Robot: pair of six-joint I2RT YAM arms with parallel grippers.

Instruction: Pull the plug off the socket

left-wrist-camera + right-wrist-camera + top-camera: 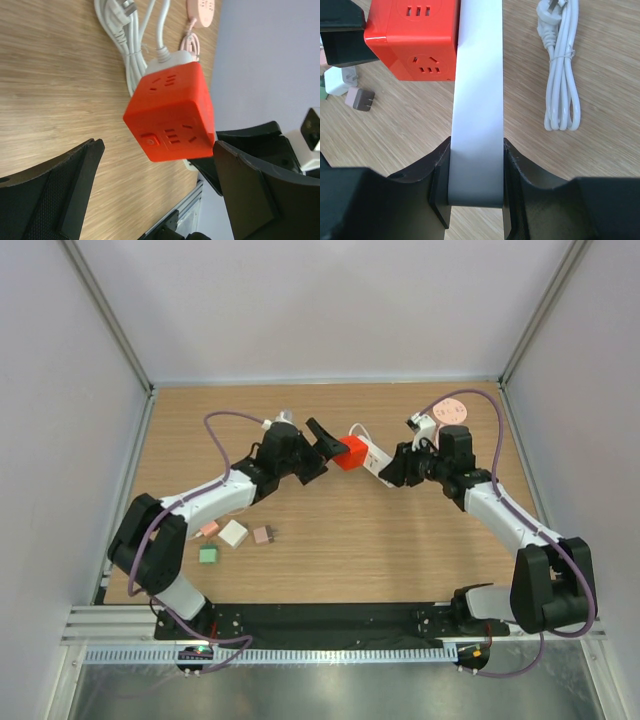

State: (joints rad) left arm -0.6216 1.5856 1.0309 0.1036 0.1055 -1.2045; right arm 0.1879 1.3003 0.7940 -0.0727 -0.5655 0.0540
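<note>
The plug (349, 452) is a red cube, held well above the wooden table at its middle. The plug is seated in a long white socket. My right gripper (476, 150) is shut on that socket (477, 100), one jaw pressed on each flat side. From the left, my left gripper (322, 450) stands wide open. In the left wrist view the plug (172, 115) hangs just beyond the black fingertips (87, 160), with its lower right corner very near the right one. The plug (415, 35) shows several empty slot faces.
A bundled white cable (560, 75) with a pronged end lies on the table beside the socket, also seen as white cable (125, 40). A pink round item (452, 410) sits at the back right. Several small adapters (233, 532) lie at the front left.
</note>
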